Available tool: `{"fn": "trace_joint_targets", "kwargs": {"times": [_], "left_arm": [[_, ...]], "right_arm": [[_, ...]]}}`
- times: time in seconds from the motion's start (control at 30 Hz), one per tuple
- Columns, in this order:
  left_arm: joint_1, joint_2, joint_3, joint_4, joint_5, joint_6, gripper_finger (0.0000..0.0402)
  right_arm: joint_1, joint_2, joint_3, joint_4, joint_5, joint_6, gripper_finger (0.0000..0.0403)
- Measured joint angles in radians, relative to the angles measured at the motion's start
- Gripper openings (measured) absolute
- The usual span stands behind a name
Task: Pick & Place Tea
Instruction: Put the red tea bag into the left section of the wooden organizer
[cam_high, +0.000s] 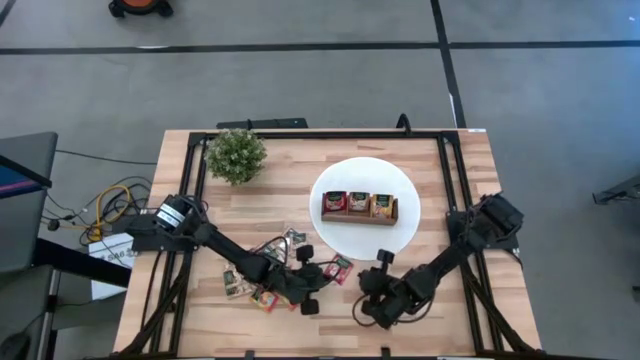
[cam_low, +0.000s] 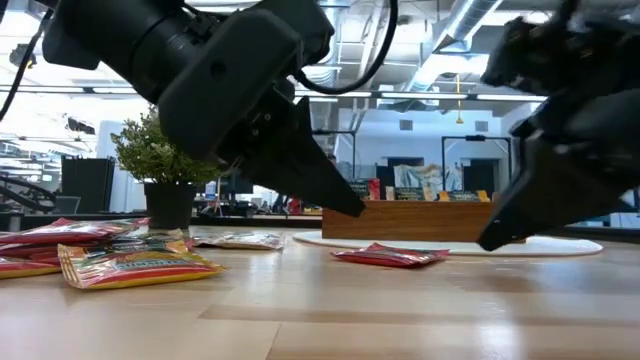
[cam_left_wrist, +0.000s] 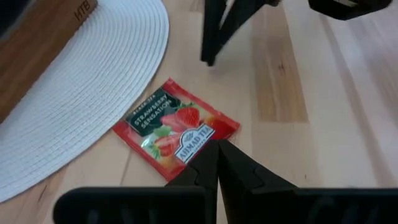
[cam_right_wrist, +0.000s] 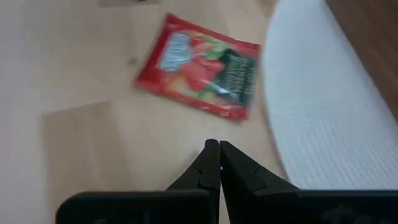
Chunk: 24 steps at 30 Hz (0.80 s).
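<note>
plant (cam_high: 236, 155) far left | tray (cam_high: 359, 208) on plate (cam_high: 400, 235), centre-right | tea sachets (cam_high: 262, 285) near left | one sachet (cam_high: 342, 268) beside plate's near edge

Overhead view straight down; low view level across table (cam_low: 400, 320); both wrist views close on one red sachet (cam_left_wrist: 176, 128).

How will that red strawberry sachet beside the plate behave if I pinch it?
The strawberry sachet lies flat on the wood and looks thin, so probably light and floppy. Its glossy wrapper may slide under a push. Lying flush, it likely needs an edge grip.
</note>
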Motion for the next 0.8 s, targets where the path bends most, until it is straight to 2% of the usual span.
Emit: {"fn": "trace_joint_targets", "kwargs": {"times": [0.1,0.23,0.33,0.47,0.6,0.8], "left_arm": [[0.0,0.0,0.0,-0.014,0.0,-0.007,0.0],[0.0,0.0,0.0,-0.022,0.0,-0.04,0.0],[0.0,0.0,0.0,-0.023,0.005,-0.047,0.0],[0.0,0.014,0.0,-0.024,0.06,-0.042,0.0],[0.0,0.018,-0.001,-0.045,0.08,-0.012,0.0],[0.0,0.018,0.0,-0.033,0.08,-0.009,0.0]], "right_arm": [[-0.025,-0.008,0.0,-0.028,0.015,0.046,0.0001],[-0.042,-0.029,-0.009,-0.039,0.118,0.123,0.0001],[-0.056,-0.042,-0.037,-0.059,0.134,0.199,0.0002],[-0.058,-0.101,-0.117,0.007,0.175,0.281,0.0031],[-0.055,-0.175,-0.253,0.253,0.163,0.284,0.0094],[-0.114,-0.165,-0.431,0.761,-0.01,0.279,0.0185]]}}
